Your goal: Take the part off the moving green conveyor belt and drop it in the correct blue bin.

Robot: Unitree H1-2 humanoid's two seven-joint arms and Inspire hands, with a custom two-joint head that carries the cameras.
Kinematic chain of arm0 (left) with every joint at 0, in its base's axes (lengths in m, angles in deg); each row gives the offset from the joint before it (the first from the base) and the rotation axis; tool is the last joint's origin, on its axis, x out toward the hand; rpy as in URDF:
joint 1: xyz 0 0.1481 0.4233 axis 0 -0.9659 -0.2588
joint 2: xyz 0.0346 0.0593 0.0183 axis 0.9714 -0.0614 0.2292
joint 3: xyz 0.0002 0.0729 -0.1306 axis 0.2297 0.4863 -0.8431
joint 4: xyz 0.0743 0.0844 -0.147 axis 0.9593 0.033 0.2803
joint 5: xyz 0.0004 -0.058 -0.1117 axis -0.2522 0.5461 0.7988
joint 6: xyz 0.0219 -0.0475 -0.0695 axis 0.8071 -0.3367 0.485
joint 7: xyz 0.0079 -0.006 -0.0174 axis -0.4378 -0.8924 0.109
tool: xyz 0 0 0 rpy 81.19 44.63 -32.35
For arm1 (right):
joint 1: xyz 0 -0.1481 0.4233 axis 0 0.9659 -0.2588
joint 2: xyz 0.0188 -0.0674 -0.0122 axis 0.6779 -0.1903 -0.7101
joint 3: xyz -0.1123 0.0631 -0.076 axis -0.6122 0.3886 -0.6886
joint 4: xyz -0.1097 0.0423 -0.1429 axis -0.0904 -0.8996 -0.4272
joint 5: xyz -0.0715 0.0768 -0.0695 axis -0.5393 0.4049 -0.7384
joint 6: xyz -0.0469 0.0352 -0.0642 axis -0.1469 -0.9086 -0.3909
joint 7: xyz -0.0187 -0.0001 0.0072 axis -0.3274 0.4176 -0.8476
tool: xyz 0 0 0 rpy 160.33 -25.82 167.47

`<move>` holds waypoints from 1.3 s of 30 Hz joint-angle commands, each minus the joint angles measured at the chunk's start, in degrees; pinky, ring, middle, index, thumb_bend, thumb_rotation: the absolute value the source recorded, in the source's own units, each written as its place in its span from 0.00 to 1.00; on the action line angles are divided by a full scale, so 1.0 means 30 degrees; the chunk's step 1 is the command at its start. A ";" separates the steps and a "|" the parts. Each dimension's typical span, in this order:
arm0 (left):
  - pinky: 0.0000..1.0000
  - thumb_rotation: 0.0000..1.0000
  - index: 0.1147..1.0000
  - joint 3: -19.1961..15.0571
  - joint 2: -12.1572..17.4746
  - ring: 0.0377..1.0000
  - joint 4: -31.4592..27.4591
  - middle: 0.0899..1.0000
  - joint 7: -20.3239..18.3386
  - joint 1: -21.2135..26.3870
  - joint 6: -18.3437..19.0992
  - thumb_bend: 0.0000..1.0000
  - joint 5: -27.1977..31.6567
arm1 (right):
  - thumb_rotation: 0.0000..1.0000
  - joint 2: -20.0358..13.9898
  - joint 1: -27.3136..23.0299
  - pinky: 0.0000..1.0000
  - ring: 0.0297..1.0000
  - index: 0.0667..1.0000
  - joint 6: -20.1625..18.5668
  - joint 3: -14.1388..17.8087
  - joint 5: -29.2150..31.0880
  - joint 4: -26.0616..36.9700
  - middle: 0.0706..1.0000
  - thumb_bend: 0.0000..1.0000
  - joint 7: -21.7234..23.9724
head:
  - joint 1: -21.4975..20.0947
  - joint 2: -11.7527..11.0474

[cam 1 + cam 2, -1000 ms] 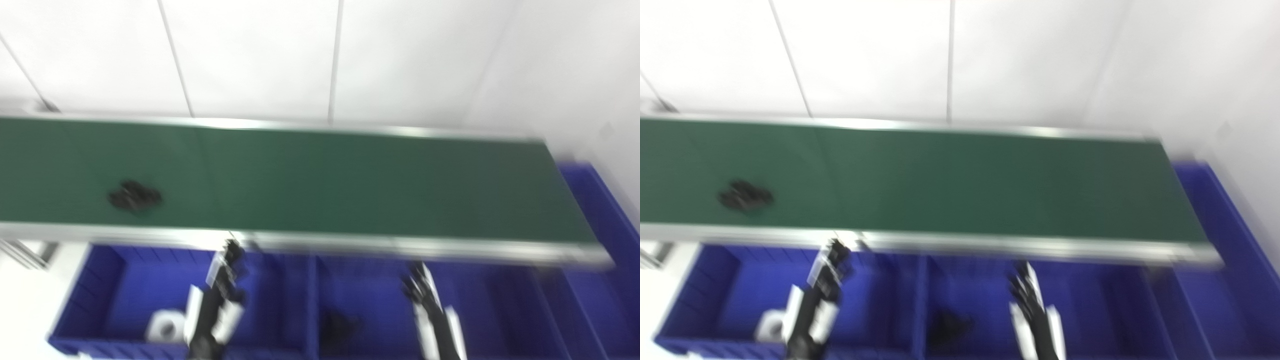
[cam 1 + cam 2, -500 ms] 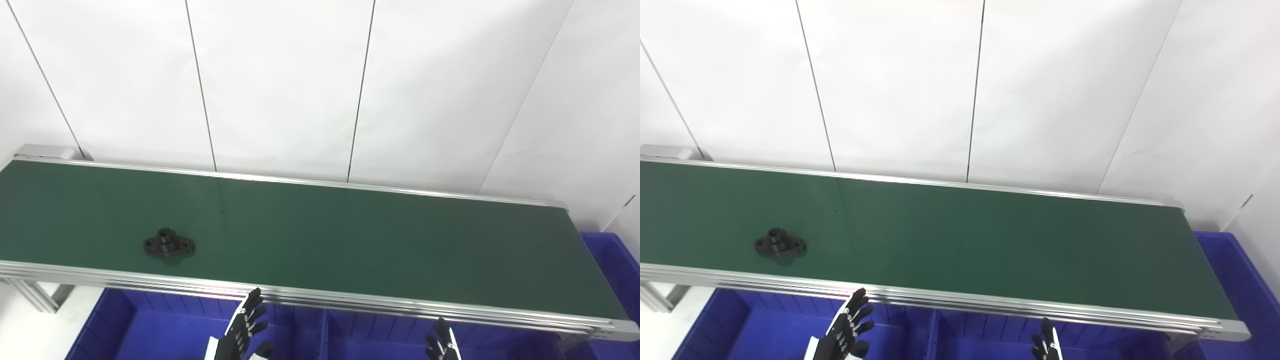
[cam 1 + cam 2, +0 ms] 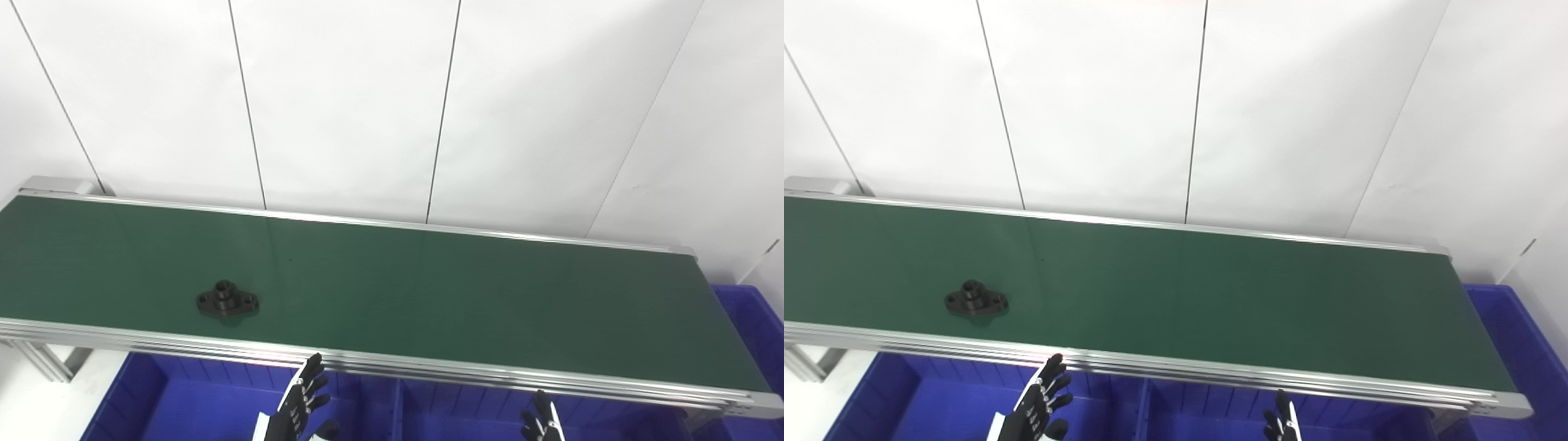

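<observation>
Black part (image 3: 227,302) rides the green belt (image 3: 429,294); visible blue bin (image 3: 202,404) portions bare. My left robot hand (image 3: 303,401) and right robot hand (image 3: 542,422) splayed, empty.

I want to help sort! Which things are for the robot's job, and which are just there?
For the job: black part, green conveyor belt, blue bins, left hand, right hand.

Just there: white wall panels, metal frame legs.

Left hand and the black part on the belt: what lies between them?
In the left eye view, only bare green belt and its aluminium front rail separate the left hand from the black part.
</observation>
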 commanded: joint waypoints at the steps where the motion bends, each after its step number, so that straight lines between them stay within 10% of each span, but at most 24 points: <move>1: 0.80 0.79 0.90 0.0163 -0.0058 0.88 -0.0262 0.91 0.0438 0.0221 -0.0776 0.76 -0.0375 | 1.00 -0.0047 -0.0158 0.94 0.95 1.00 0.0888 0.0114 0.0165 0.0632 1.00 0.81 0.0183 | 0.0530 0.0076; 25: 0.81 0.69 0.87 0.0852 -0.0257 0.88 0.0376 0.90 0.1387 0.0726 -0.0776 0.76 -0.0370 | 1.00 -0.0572 -0.0547 0.99 0.97 1.00 0.0985 0.0315 -0.0100 0.0877 1.00 0.80 0.0504 | 0.1314 0.0007; 32: 0.81 0.70 0.87 0.0705 -0.0079 0.88 0.0747 0.90 0.1294 0.1108 -0.0775 0.73 -0.0266 | 0.76 -0.0935 -0.1406 0.87 0.91 0.98 0.1209 0.0044 -0.5851 0.4189 0.93 0.74 -0.2708 | 0.0564 0.0063; 39: 0.82 0.73 0.88 0.0781 -0.0122 0.88 0.0857 0.90 0.1241 0.1281 -0.0774 0.69 -0.0354 | 0.59 -0.0286 -0.3923 0.81 0.87 0.92 -0.1269 0.0160 -0.7744 0.6083 0.92 0.83 -0.2338 | 0.0306 0.0209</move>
